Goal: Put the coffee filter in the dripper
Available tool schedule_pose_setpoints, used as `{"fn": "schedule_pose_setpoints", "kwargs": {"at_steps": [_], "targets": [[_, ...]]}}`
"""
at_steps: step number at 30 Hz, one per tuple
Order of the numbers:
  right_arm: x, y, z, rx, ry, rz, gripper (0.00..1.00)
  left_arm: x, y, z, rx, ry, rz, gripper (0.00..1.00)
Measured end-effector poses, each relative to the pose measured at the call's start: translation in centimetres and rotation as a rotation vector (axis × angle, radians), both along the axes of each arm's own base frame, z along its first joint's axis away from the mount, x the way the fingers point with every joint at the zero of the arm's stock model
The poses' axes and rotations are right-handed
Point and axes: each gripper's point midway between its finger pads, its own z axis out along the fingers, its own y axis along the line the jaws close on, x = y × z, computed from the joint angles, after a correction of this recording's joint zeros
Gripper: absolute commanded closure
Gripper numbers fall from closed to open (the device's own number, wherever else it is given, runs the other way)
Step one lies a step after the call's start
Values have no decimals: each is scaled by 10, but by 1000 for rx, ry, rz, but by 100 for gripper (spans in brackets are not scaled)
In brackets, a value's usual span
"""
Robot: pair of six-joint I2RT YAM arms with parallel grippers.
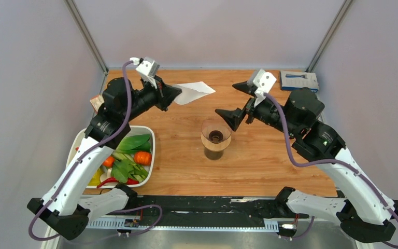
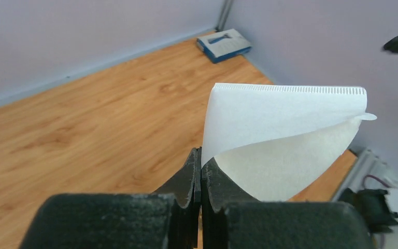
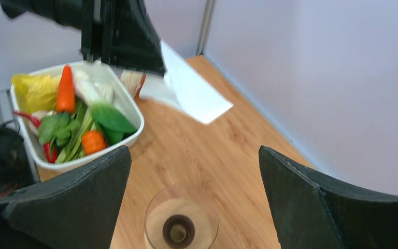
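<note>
- Step in hand, as I read it: the carry. The coffee filter (image 2: 285, 135) is up in the air over the back-left of the table (image 1: 259, 166), not in the dripper (image 1: 216, 137) yet.
- The left gripper (image 2: 201, 162) is pinched tight on a corner of the filter's open rim, jaws pressed together with only paper between them. The sealed crimped edge sticks out away from the fingers, and the two layers sit slightly apart at one corner.
- The right gripper (image 3: 193, 155) is spread wide with nothing in it. It hangs just above the dripper, which shows between its fingers in the right wrist view.
- The dripper stands upright mid-table, well apart from the filter. Nothing in the cone that I can see.
- Next move, my guess: swing the left arm toward the centre and tip the filter so the narrow end points down into the cone. Tricky bit is that the gripper is holding a corner of the open rim, so the free right one may have to take the other corner or open the layers.
- Also around: a white tub of vegetables (image 1: 153, 150) by the left arm and a blue box (image 1: 299, 80) in the far right corner. Neither looks in the way.
</note>
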Motion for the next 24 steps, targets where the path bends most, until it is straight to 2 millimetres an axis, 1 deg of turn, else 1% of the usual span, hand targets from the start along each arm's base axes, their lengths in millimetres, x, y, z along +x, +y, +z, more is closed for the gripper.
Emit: {"fn": "schedule_pose_setpoints", "kwargs": {"at_steps": [3, 6, 9, 13, 15, 17, 19, 22, 24], "targets": [[9, -4, 27, 75, -31, -55, 0, 10, -5, -2, 102, -61, 58, 100], [16, -3, 41, 109, -57, -79, 4, 16, -9, -3, 167, -94, 82, 100], [16, -2, 35, 93, -76, -69, 9, 18, -9, -1, 180, -101, 89, 100], [1, -8, 5, 14, -120, -9, 13, 11, -11, 2, 138, -80, 38, 100], [-7, -15, -3, -11, -151, 1, 20, 4, -14, 6, 78, -46, -20, 100], [-12, -23, -5, -29, -195, 3, 30, 1, -15, 11, -13, -7, -80, 100], [-15, -27, -2, -39, -229, 2, 35, -6, -18, 9, -91, 48, -147, 100], [-16, -27, 2, -50, -270, 8, 38, -20, -28, 1, -155, 140, -260, 100], [-15, -23, 3, -62, -282, 25, 38, -30, -33, -1, -165, 179, -322, 100]]}}
